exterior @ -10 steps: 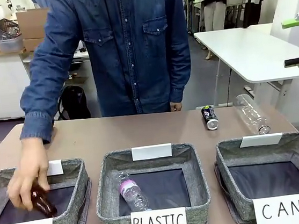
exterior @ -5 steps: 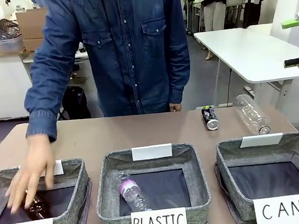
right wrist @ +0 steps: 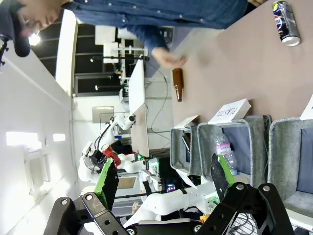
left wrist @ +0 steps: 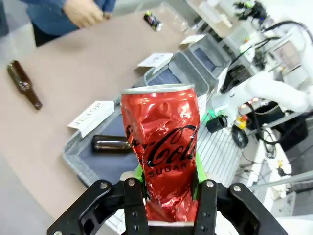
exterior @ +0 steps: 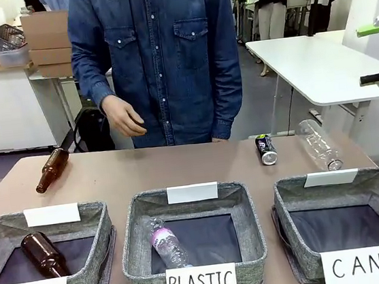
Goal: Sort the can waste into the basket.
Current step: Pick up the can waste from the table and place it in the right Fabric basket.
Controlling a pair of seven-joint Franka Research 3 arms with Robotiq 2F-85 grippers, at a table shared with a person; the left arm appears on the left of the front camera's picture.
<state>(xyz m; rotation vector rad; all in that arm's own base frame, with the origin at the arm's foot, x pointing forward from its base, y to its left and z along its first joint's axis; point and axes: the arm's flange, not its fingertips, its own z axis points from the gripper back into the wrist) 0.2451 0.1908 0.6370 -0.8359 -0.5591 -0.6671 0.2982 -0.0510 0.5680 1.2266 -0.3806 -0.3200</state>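
Observation:
My left gripper (left wrist: 166, 182) is shut on the red dented can (left wrist: 164, 142), which stands upright between the green pads, held high above the left side of the table. The black can (exterior: 266, 149) lies on the table behind the basket signed CAN (exterior: 287, 203), whose dark bottom is bare. It shows far off as the black can (left wrist: 153, 20) and near the top right as the black can (right wrist: 286, 17). My right gripper (right wrist: 164, 178) is open, raised beyond the table's right edge, where its fingers (exterior: 371, 28) show.
A clear plastic bottle (exterior: 318, 144) lies right of the black can. One brown bottle (exterior: 51, 170) lies on the table at far left, another (exterior: 43, 254) in the BOTTLE basket. The PLASTIC basket holds a plastic bottle (exterior: 167, 246). The person's hand (exterior: 125, 115) hangs above the far edge.
The person let go of the brown bottle in the BOTTLE basket and drew the hand back to the body. My left gripper has moved slightly sideways; the right has stayed still.

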